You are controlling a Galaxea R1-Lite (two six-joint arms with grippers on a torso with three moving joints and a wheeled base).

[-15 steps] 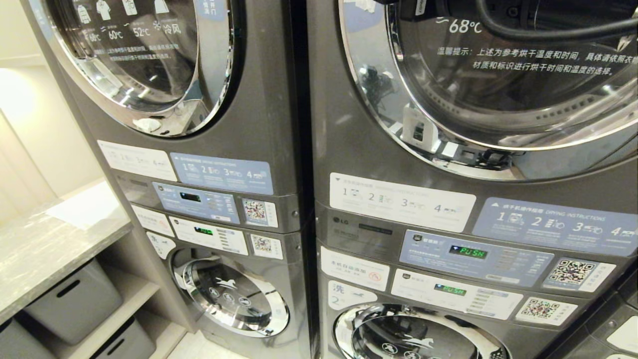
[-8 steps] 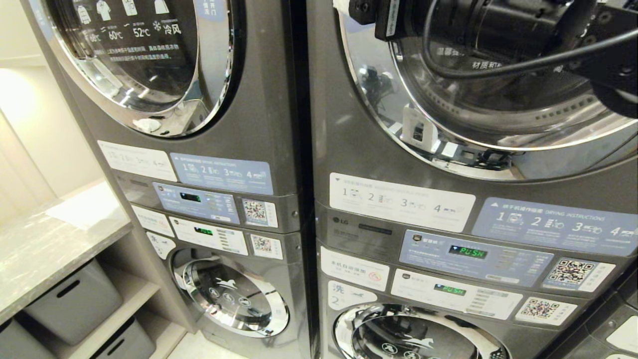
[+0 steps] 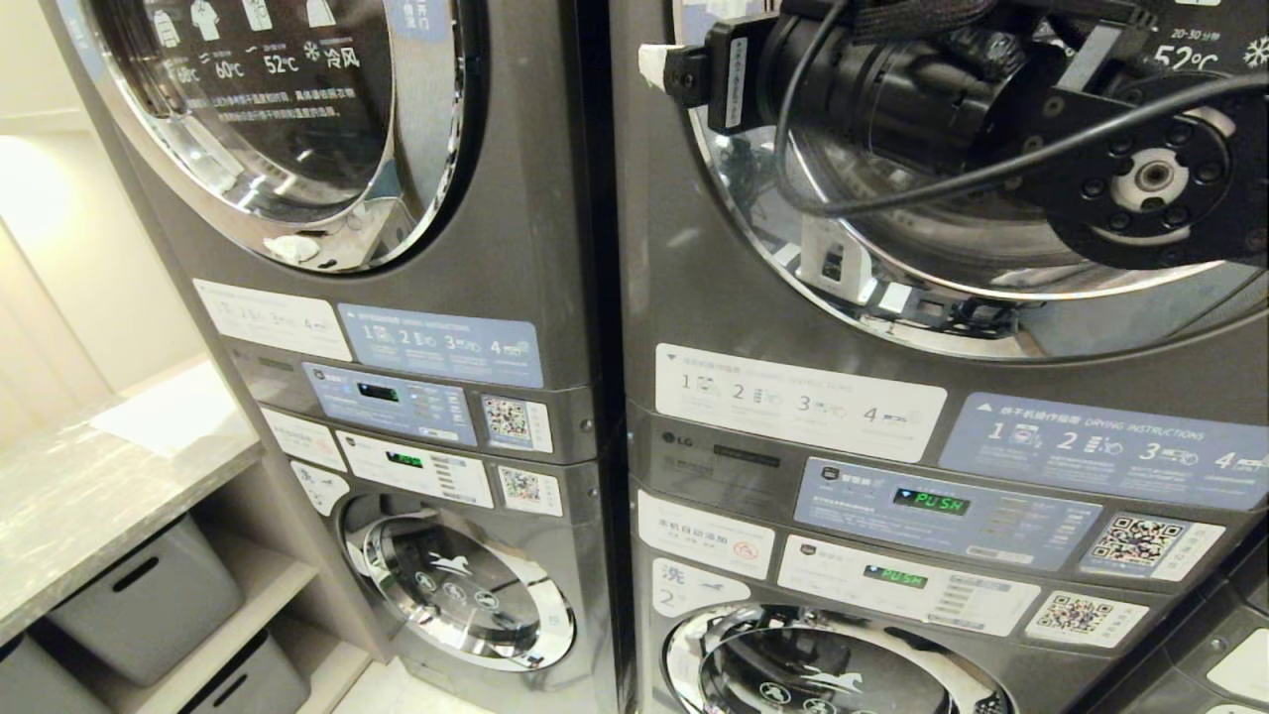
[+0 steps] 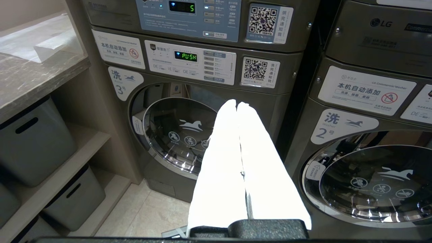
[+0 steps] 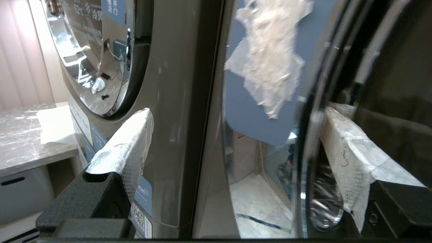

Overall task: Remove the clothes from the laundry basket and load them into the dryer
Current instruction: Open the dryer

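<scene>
Room: laundry room, two stacks of grey LG machines side by side, dryers on top, washers below; both control panels on the right-hand stack read PUSH.
Landmark: right-hand dryer door (image 3: 991, 198), chrome-ringed glass porthole, closed from what shows.
Beside it: left-hand dryer door (image 3: 288, 119) just beyond the seam between the stacks; marble-look counter (image 3: 89, 486) further out past the left stack, a white sheet on it, grey storage bins (image 3: 149, 595) on shelves beneath.
Floor: pale tile at the foot of the washers.
Right gripper (image 5: 233, 135): jaws spread wide, nothing between them; white-wrapped fingers (image 5: 128, 145) straddle the chrome rim at the dryer door's seam-side edge, one on the cabinet side, one over the glass. Contact with the rim can't be told.
Left gripper (image 4: 238, 104): clenched, empty, hanging low in front of washer 3 (image 4: 175, 135), well below the dryer door; reads as parked.
Clothes and basket: in none of the views; location unknown.
Step (judged): door has to come open before any loading; task barely begun.
Door handling (judged): rigid, hinged, some weight, latch will resist first; chrome and glass are slick, so hook the rim edge rather than pinch the face.
Clothes handling (judged): soft, light, limp; a pinch on a bunched fold should do, trailing ends may snag on the door opening.
Risk: torn white residue on a blue sticker sits at the rim, near the fingers; grip surface there may be uneven.
</scene>
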